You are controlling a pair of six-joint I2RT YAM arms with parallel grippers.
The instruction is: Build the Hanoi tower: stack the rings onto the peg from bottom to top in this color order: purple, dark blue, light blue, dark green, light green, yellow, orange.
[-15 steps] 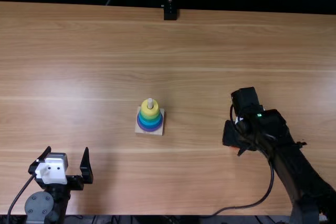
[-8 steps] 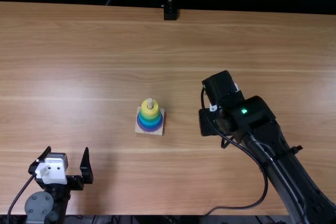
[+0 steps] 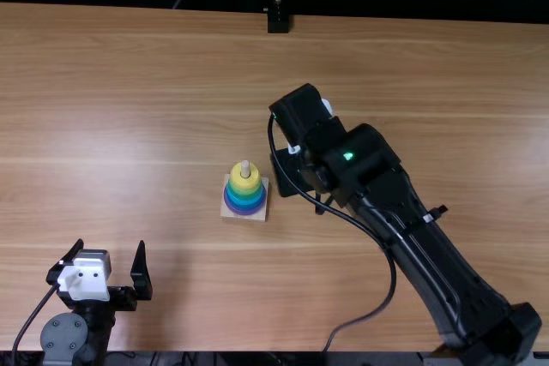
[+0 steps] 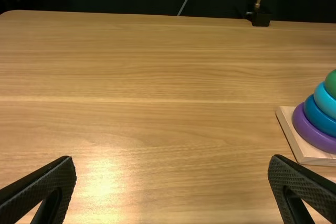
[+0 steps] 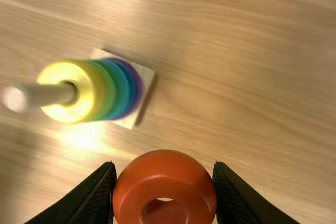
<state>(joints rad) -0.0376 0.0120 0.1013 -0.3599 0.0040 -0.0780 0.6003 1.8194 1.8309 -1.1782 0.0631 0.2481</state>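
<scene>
My left gripper (image 3: 103,276) stands open at the near left of the table; the left wrist view has the left gripper (image 4: 173,182) with nothing between its fingers. Right of the stack in the top view is my right gripper (image 3: 294,173), its fingertips hidden under the arm. In the right wrist view the right gripper (image 5: 164,190) is shut on the orange ring (image 5: 164,169). The wooden base (image 3: 261,215) carries the purple ring (image 4: 312,129), dark blue ring (image 4: 319,117), light blue ring (image 4: 325,102), green rings (image 5: 107,87) and, uppermost, the yellow ring (image 5: 86,95). The peg (image 5: 44,96) rises above them.
The wooden table (image 3: 154,109) surrounds the stack. A black stand (image 3: 278,21) is at the far edge. The right arm (image 3: 412,229) crosses the table's right half, with a loose cable (image 3: 393,280) beside it.
My right arm has swung left and slightly toward the far side, bringing its gripper close to the stack. My left arm and the stacked rings have stayed put.
</scene>
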